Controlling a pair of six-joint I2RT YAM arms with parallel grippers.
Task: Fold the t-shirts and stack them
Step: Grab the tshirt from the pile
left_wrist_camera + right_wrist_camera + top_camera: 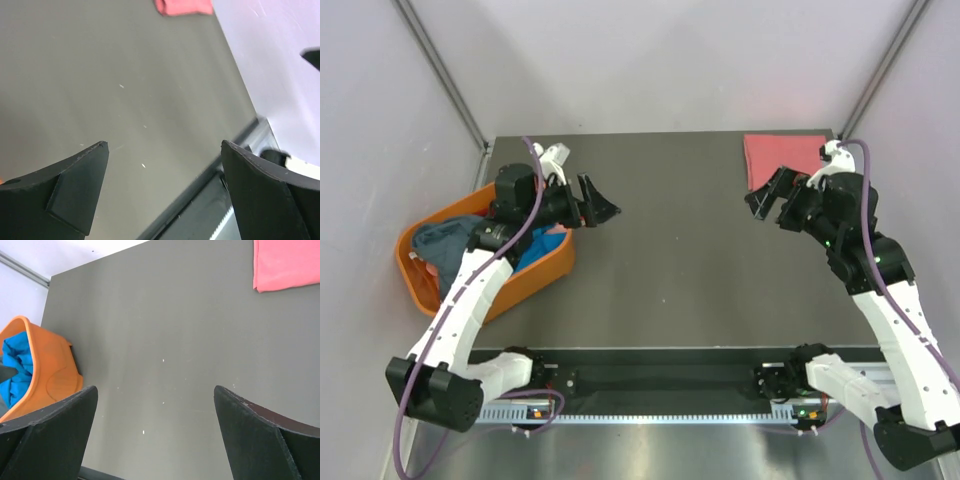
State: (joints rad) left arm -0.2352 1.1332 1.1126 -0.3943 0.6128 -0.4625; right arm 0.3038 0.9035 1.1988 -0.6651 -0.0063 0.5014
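A folded salmon-pink t-shirt lies at the table's far right corner; it also shows in the right wrist view and the left wrist view. A bright blue t-shirt and a grey-blue one lie crumpled in the orange basket. My left gripper is open and empty above the bare table, just right of the basket. My right gripper is open and empty, just in front of the pink shirt. Both wrist views show wide-open jaws over bare table.
The orange basket hangs partly over the table's left edge and shows in the right wrist view. A dark rail runs along the near edge between the arm bases. White walls surround the table.
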